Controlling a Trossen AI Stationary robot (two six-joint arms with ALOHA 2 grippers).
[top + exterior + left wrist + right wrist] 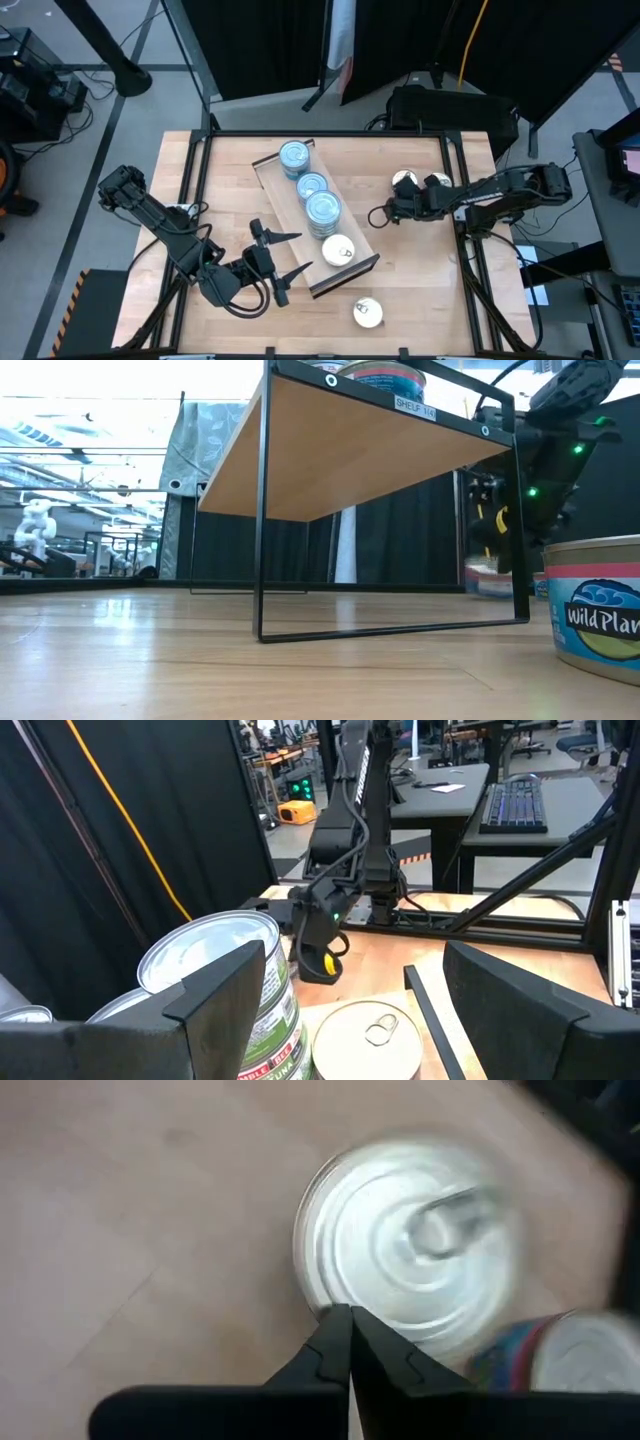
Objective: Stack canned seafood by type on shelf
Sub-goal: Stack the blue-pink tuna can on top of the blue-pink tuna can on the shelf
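Shelf (pixel 290 200) sits diagonally on the bench (pixel 230 160), running from far-left toward near-right, dark lips at its short ends. Four tin positions along it in the high view: three light-blue-topped stacks (pixel 311 186) toward the far end, then one pull-tab tin (pixel 338 250) with a plain silvery-gold top at the near end.

Loose tins off the shelf: one silvery tin (pixel 367 313) on the bench near the front edge, just past the shelf's near lip; another silvery tin (pixel 405 181) on the right side of the bench, with a further tin (pixel 436 182) just beside it, partly under the right arm.

Left gripper (pixel 283 268) is at the front left, beside the shelf's near end; fingers spread wide, nothing between them. Its wrist view looks between the two dark fingers (pixel 225 990) at the pull-tab tin (pixel 368 1038) and a blue-topped stack (pixel 232 978) next to it.

Right gripper (pixel 381 214) reaches in from the right, right at the loose tins on that side. Fingers (pixel 340 1345) pressed fully together, tips meeting, holding nothing; in the wrist view the tips lie at the rim of a blurred silvery tin (pixel 410 1245). Contact cannot be confirmed.

Low view: shelf underside (pixel 350 450) on a thin black frame, one labelled tin (pixel 598 615) close at right.
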